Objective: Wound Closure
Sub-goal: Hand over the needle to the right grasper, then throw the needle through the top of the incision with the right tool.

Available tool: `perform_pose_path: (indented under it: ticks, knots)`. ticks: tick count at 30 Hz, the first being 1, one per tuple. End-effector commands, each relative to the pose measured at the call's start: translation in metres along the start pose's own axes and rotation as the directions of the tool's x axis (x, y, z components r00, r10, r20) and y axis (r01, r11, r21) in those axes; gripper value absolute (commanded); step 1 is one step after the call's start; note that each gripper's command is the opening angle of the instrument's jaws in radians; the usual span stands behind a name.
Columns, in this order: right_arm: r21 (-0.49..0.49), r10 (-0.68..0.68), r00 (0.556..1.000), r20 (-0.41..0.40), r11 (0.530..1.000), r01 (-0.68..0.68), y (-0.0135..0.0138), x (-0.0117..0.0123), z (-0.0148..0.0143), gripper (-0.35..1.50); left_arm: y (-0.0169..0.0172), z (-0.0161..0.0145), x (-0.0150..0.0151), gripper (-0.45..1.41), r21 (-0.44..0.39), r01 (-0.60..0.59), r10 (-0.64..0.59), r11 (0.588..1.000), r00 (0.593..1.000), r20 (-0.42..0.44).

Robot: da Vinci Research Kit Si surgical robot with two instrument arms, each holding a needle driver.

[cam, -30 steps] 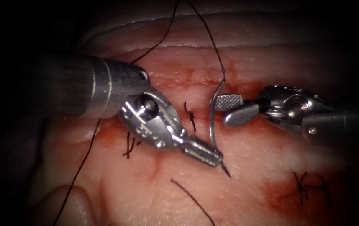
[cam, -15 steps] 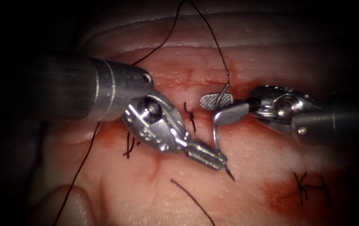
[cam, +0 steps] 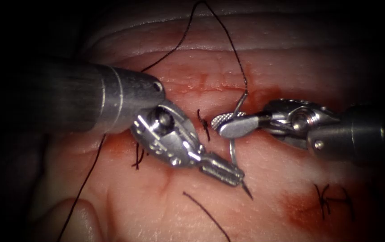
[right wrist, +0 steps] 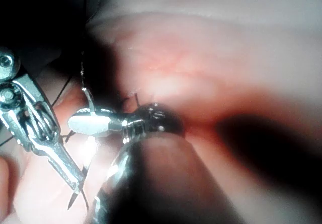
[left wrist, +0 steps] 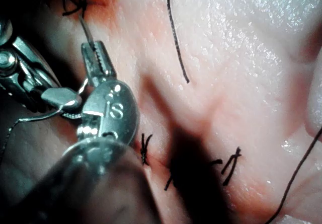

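A central stitch (cam: 205,125) sits mid-view, a second stitch (cam: 138,157) toward 8 o'clock, and a third stitch (cam: 326,200) at 4 o'clock beside red fluid (cam: 298,208). A loose cut end of thread (cam: 203,213) lies at 6 o'clock.

Left tool (cam: 228,172) clamped — right tool (cam: 221,125) clamped too

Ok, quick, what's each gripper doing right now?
Left gripper: shut on the needle near its tip.
Right gripper: closed on the needle near its thread end.
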Motion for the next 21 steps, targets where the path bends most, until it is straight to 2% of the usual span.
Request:
perform_pose_path:
  ticks: [1,5,6,7,9,10,12,15,18,21]
  knots:
    - [-0.004,0.000,1.000,-0.002,1.000,0.000,0.0007,-0.0002,0.0005,-0.35,0.0000,0.0005,-0.0005,-0.45,0.000,-0.002,0.002,1.000,1.000,-0.001]
    - [-0.012,0.001,1.000,-0.006,1.000,-0.001,0.0010,0.0001,0.0002,-0.35,-0.0001,0.0003,-0.0003,-0.42,0.000,0.028,-0.028,1.000,1.000,-0.008]
    - [-0.018,0.002,1.000,-0.009,1.000,-0.002,0.0010,0.0002,0.0000,-0.35,-0.0003,0.0001,-0.0002,0.19,0.004,0.064,-0.064,0.998,0.998,-0.013]
    - [-0.025,0.003,1.000,-0.013,1.000,-0.003,0.0011,0.0003,-0.0002,-0.35,-0.0005,-0.0001,-0.0002,0.57,0.002,0.095,-0.095,0.995,0.995,-0.014]
    - [-0.036,0.005,1.000,-0.020,0.999,-0.005,0.0011,0.0005,-0.0004,-0.35,-0.0008,-0.0005,-0.0001,0.99,0.085,0.169,-0.168,0.982,0.986,-0.021]
    - [-0.044,0.012,0.999,-0.032,0.999,-0.013,0.0012,0.0008,-0.0006,-0.35,-0.0009,-0.0006,-0.0001,1.13,0.127,0.189,-0.187,0.974,0.982,-0.028]
    - [-0.057,-0.009,0.999,-0.052,0.998,0.006,0.0013,0.0012,-0.0009,-0.35,-0.0011,-0.0009,0.0000,1.18,0.174,0.209,-0.207,0.962,0.978,-0.029]
    - [-0.119,-0.082,0.994,-0.077,0.990,0.072,0.0014,0.0021,-0.0015,-0.35,-0.0010,-0.0011,0.0001,1.21,0.192,0.257,-0.261,0.947,0.965,-0.005]
    - [-0.206,-0.187,0.978,-0.096,0.965,0.165,0.0015,0.0031,-0.0021,-0.35,-0.0009,-0.0010,0.0000,1.28,0.214,0.371,-0.386,0.904,0.922,0.028]
    - [-0.283,-0.278,0.956,-0.089,0.928,0.243,0.0019,0.0040,-0.0025,-0.35,-0.0005,-0.0008,0.0000,1.04,0.218,0.429,-0.451,0.876,0.890,0.063]
